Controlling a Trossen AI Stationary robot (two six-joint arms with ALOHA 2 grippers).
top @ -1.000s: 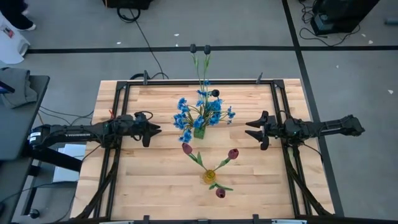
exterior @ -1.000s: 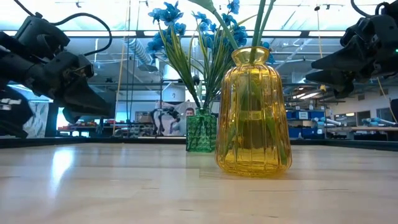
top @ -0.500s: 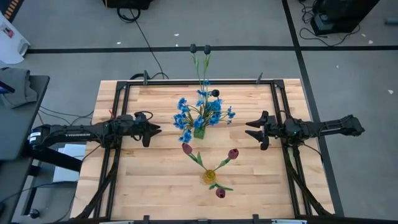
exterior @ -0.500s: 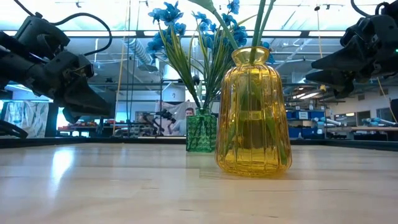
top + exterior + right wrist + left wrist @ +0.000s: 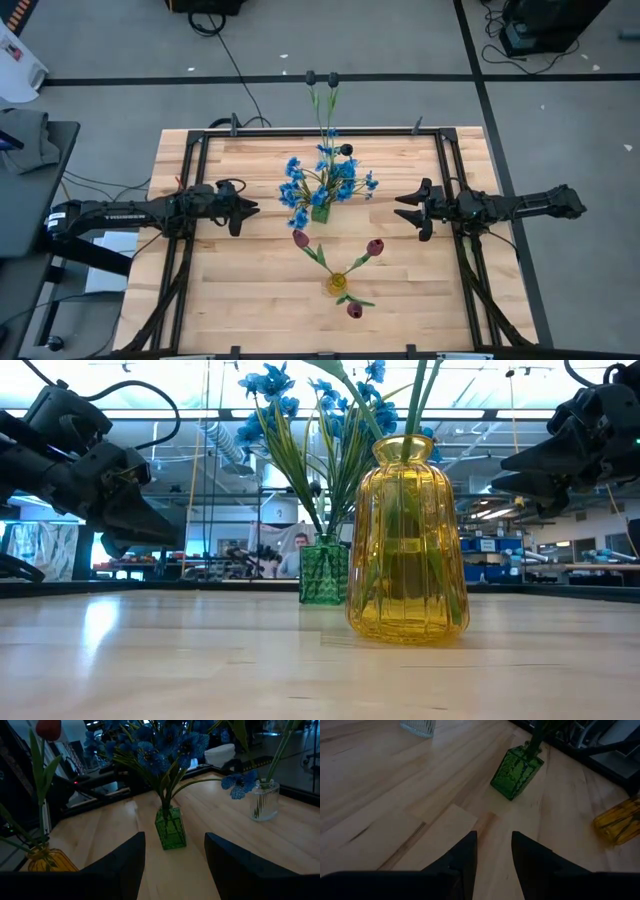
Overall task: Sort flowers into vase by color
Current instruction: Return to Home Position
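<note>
- Sprays of small bright blue blossoms [image 5: 325, 182]: stood in the square green glass vase [image 5: 320, 213], mid light wooden table [image 5: 230, 290].
- Dark red tulip buds [image 5: 374, 246]: in the ribbed yellow glass vase [image 5: 337, 285], near side.
- Thin dark-headed stems [image 5: 332, 78]: in the clear ribbed glass vase [image 5: 263, 800], far side.
- Left gripper [image 5: 243, 210]: fingers apart, empty, left of the green vase.
- Right gripper [image 5: 405, 213]: fingers apart, empty, right of it.

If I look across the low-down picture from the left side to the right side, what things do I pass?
Left gripper, open, up above the table → green vase with the blue flowers → yellow vase → right gripper, also open and up high.
</note>
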